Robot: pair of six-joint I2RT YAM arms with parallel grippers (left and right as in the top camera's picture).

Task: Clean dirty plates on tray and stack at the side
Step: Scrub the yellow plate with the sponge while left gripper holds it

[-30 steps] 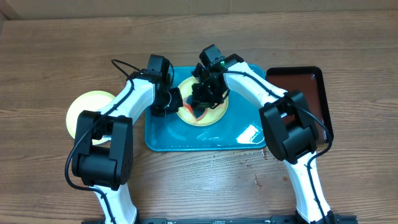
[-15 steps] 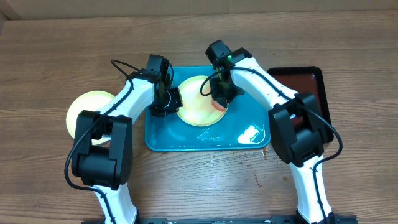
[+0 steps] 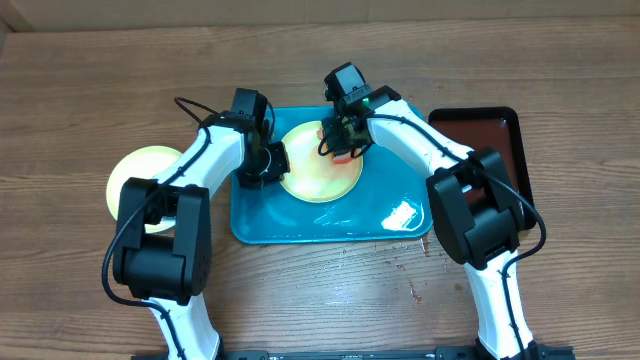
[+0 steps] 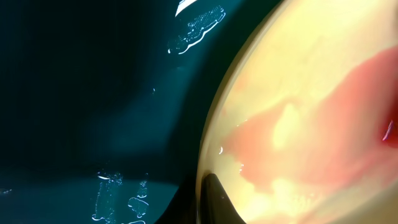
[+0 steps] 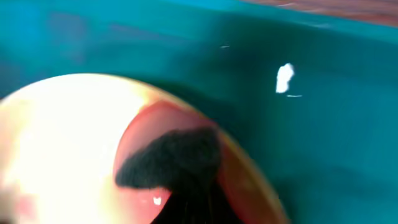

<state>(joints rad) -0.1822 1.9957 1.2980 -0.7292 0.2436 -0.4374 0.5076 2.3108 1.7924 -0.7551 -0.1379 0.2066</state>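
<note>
Lying on the tray (image 3: 270, 222): one yellow-green-rimmed plate (image 3: 315, 182), set in the far half; red smears are seen across its pale centre in the left wrist view.
Left fingers (image 3: 272, 163): pressed together on the plate's left rim.
Right fingers (image 3: 343, 138): pinched on an orange-red lump (image 3: 343, 155), which is held at the plate's far right edge.
Second plate (image 3: 140, 172): set on the counter (image 3: 100, 80) left of the tray, partly hidden by the left arm.
Dark reddish tray (image 3: 495, 135): placed just right of the teal one.
</note>
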